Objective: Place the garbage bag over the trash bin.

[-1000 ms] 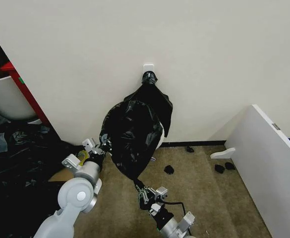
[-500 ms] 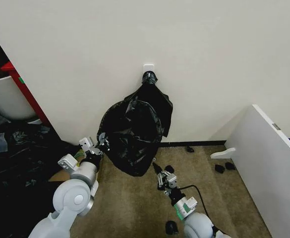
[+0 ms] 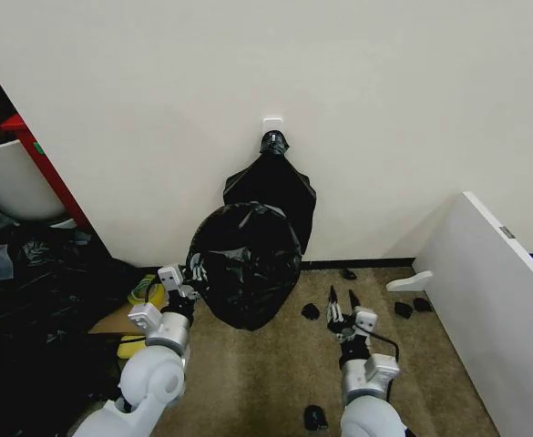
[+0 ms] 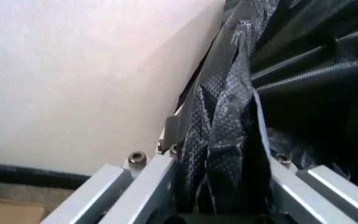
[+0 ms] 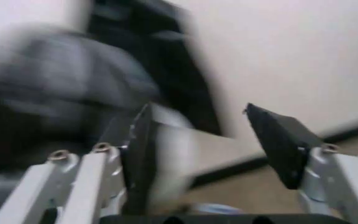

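Note:
The garbage bag is a rounded, glossy black bulge standing on the carpet against the wall. The trash bin is hidden under it in the head view. In the right wrist view a blurred pale surface below the black plastic looks like the bin's side. My left gripper is at the bag's left edge, shut on a fold of the plastic between its fingers. My right gripper is open over the carpet to the right of the bag, apart from it, with nothing between its fingers.
A bunch of black bags hangs from a wall hook behind the bag. A white tub with a red frame and a heap of black sheeting lie at the left. A white panel stands at the right. Small black scraps dot the carpet.
My right gripper let go of the bag's lower end and swung right, away from it. The bag went from hanging long to a rounded shape. My left gripper kept its hold.

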{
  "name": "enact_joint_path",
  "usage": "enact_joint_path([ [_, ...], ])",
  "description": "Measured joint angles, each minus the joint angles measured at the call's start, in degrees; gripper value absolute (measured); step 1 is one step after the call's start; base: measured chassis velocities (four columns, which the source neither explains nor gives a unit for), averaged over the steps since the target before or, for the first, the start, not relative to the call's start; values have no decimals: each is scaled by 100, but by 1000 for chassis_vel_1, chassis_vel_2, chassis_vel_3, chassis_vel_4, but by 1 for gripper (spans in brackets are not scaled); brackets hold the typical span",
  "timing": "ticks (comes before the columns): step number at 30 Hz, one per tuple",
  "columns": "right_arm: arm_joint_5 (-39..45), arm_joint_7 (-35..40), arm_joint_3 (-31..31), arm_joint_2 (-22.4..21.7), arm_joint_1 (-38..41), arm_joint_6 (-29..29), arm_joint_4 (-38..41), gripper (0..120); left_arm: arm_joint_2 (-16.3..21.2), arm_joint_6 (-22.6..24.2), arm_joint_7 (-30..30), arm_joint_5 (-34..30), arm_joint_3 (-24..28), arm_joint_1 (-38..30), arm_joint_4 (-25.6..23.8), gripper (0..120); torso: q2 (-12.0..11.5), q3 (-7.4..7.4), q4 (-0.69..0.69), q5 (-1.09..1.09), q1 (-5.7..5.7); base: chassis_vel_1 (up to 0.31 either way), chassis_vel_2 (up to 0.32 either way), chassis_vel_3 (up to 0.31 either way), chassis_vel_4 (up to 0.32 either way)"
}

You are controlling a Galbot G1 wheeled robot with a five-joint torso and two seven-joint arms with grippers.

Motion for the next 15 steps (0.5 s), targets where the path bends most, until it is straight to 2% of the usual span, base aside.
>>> enact_joint_path([
  [2, -6, -450, -176, -70, -22, -74, 275, 71, -17, -89, 67, 189, 58, -6, 87, 1, 0, 0, -1, -2, 0, 0, 0, 0, 0],
  [5, -77, -757, -307, -110, 89, -210, 256, 67, -50, -149, 115, 322, 115, -16, 156, 1, 0, 0, -2, -1, 0, 0, 0, 0, 0],
  [8, -145, -753, -534, -120, 545, -735, -54, 50, -129, -311, 245, 578, 203, -34, 280, 1, 0, 0, -1, 0, 0, 0, 0, 0, 0],
  [11, -82, -660, -600, -114, 692, -936, -106, 47, -149, -355, 283, 638, 224, -41, 308, 1, 0, 0, 0, 1, 0, 0, 0, 0, 0],
  [13, 133, -450, -705, -62, 1006, -1369, -210, 35, -194, -452, 360, 758, 292, -51, 364, 1, 0, 0, 0, 0, 0, 0, 0, 0, 0],
  [14, 133, -450, -705, -62, 1006, -1369, -210, 35, -194, -452, 360, 758, 292, -51, 364, 1, 0, 0, 0, 0, 0, 0, 0, 0, 0],
  [15, 241, -325, -748, -15, 1229, -1668, -306, 29, -214, -494, 385, 816, 359, -63, 406, 1, 0, 0, 0, 0, 0, 0, 0, 0, 0],
])
